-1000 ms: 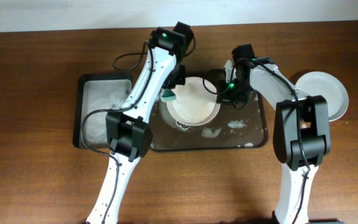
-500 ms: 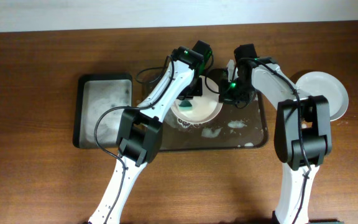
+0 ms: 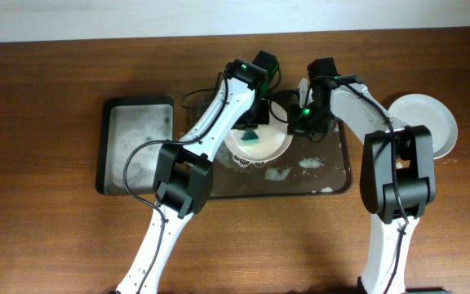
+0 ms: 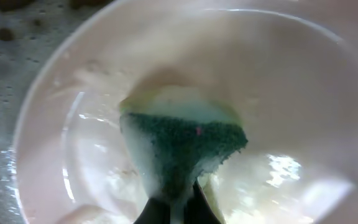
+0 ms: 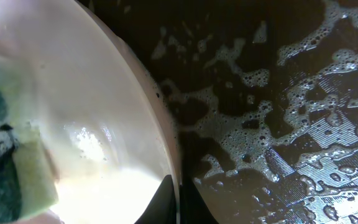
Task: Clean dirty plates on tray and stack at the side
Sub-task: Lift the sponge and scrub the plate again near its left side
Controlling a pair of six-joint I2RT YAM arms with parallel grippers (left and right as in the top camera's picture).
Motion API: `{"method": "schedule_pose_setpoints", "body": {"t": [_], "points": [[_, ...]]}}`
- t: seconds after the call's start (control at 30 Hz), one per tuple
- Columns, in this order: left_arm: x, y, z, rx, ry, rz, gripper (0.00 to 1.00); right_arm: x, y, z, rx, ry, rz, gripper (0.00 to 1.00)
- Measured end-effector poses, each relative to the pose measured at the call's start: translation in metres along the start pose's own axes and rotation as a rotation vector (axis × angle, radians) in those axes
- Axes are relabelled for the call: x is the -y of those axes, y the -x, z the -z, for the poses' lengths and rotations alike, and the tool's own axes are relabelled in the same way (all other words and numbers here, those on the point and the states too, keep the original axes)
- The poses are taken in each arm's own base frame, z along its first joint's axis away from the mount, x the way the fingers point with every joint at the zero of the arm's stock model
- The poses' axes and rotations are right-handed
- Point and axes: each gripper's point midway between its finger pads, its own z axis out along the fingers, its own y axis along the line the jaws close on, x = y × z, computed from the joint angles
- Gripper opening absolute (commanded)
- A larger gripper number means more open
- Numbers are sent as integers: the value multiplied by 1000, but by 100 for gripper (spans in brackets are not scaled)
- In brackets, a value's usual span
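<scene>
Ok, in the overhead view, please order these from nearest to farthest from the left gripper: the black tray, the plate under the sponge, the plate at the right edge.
From the left gripper:
1. Centre plate, right under its sponge.
2. Black tray, off to the left.
3. Far plate, at the right, beyond the right arm.

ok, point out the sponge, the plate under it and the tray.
sponge [image 4: 179,146], left wrist view, on its green scouring face.
plate [image 4: 291,81], left wrist view, on the bare white inner surface.
tray [image 5: 328,199], right wrist view, on its wet ribbed floor.
</scene>
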Motion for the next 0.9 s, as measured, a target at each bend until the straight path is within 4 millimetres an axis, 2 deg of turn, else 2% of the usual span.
{"method": "schedule_pose_setpoints", "body": {"t": [0.37, 0.57, 0.9], "points": [[11, -4, 2, -23, -60, -5, 1, 0, 0, 0, 0, 0, -1, 4], [5, 1, 0, 3, -23, -5, 1, 0, 0, 0, 0, 0, 0, 4], [-9, 1, -13, -14, -17, 21, 1, 0, 0, 0, 1, 1, 1, 4]]}}
